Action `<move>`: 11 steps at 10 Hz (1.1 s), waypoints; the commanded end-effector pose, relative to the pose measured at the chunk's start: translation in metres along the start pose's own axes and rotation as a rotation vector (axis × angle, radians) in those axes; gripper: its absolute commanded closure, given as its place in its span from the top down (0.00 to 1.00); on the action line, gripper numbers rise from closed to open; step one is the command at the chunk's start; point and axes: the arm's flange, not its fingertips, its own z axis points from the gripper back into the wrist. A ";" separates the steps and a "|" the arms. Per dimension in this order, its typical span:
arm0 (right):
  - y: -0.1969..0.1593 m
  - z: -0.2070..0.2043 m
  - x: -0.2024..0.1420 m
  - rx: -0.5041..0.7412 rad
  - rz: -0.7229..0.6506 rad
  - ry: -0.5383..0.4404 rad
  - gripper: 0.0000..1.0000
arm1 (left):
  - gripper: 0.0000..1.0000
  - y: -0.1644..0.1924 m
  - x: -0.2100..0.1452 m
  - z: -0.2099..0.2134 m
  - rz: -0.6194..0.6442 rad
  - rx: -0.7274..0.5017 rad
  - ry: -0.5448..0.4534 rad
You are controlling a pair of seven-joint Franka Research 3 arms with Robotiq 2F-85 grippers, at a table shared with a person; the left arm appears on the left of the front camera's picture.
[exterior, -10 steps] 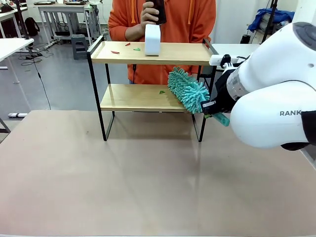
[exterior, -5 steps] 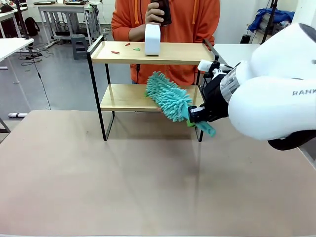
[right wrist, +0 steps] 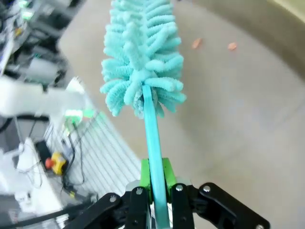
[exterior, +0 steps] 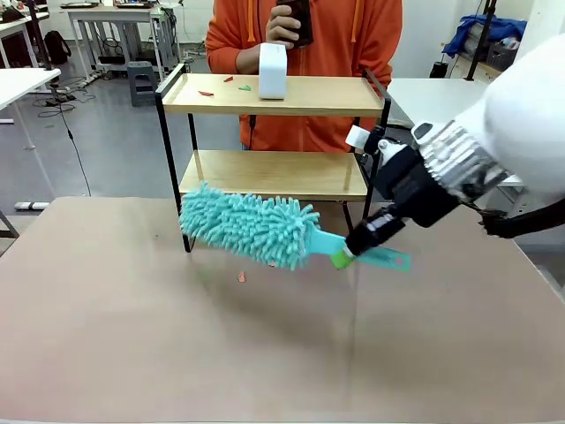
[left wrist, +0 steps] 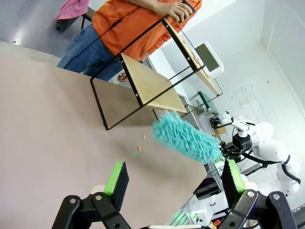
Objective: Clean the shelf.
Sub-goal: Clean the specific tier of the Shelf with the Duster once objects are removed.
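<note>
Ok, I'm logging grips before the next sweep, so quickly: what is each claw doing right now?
Left claw: open, holding nothing.
Right claw: closed on the handle of the teal duster.

duster [exterior: 252,228] before shelf [exterior: 265,175] | box [exterior: 272,71] on its top (person [exterior: 371,35] behind)

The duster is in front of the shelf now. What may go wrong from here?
1. The right gripper pinches the duster by its thin handle, far from the head; pressing could twist it loose.
2. Scraps lie on the shelf's top board beside the white block; sweeping them might knock it over.
</note>
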 end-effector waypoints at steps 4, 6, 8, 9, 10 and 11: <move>-0.030 0.045 -0.038 0.154 0.109 0.070 0.13 | 1.00 -0.001 0.000 -0.003 -0.018 -0.014 -0.016; -0.041 0.100 -0.066 0.261 0.178 0.115 0.13 | 1.00 -0.001 0.000 -0.003 -0.018 -0.014 -0.016; -0.056 0.178 -0.113 0.225 0.130 -0.010 0.13 | 1.00 -0.001 0.000 -0.003 -0.018 -0.014 -0.016; -0.062 0.211 -0.142 0.183 0.103 -0.080 0.13 | 1.00 -0.001 0.000 -0.003 -0.018 -0.014 -0.016; -0.070 0.238 -0.175 0.116 0.059 -0.130 0.13 | 1.00 -0.001 0.000 -0.003 -0.018 -0.014 -0.016; -0.078 0.256 -0.204 0.068 -0.015 -0.214 0.13 | 1.00 -0.001 0.000 -0.003 -0.018 -0.014 -0.016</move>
